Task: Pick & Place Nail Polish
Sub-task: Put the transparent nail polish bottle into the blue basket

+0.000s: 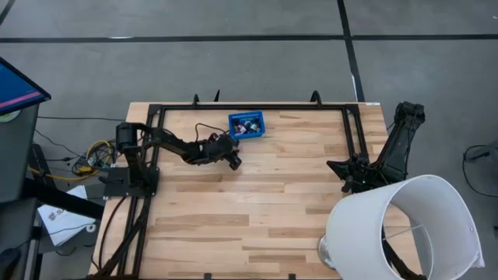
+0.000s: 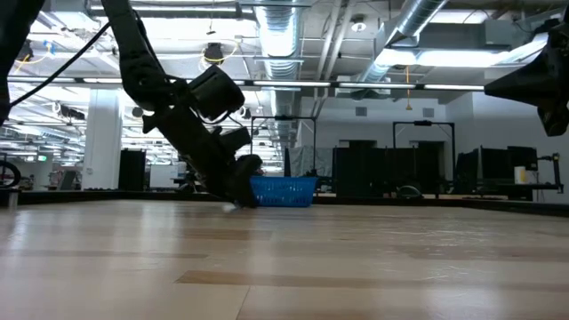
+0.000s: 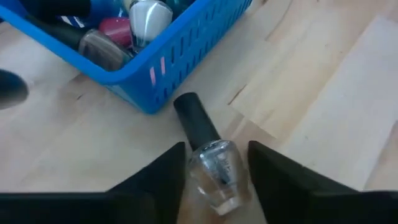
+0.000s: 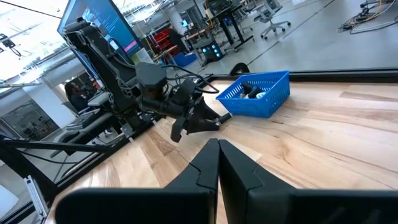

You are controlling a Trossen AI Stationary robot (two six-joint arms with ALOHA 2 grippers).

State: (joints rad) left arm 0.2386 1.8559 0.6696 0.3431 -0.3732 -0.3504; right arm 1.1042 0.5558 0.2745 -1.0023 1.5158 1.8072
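Note:
A clear nail polish bottle with a slim dark cap lies on its side on the wooden table, just in front of the blue mesh basket. The basket holds several more bottles. My left gripper is low over the table and open. Its two fingers stand close on either side of the clear bottle's body. I cannot tell whether they touch it. My right gripper is shut and empty, parked at the table's right edge.
A black frame rail runs along the table's far edge and down both sides. A large white lampshade-like cylinder stands over the near right corner. The table's middle is bare wood.

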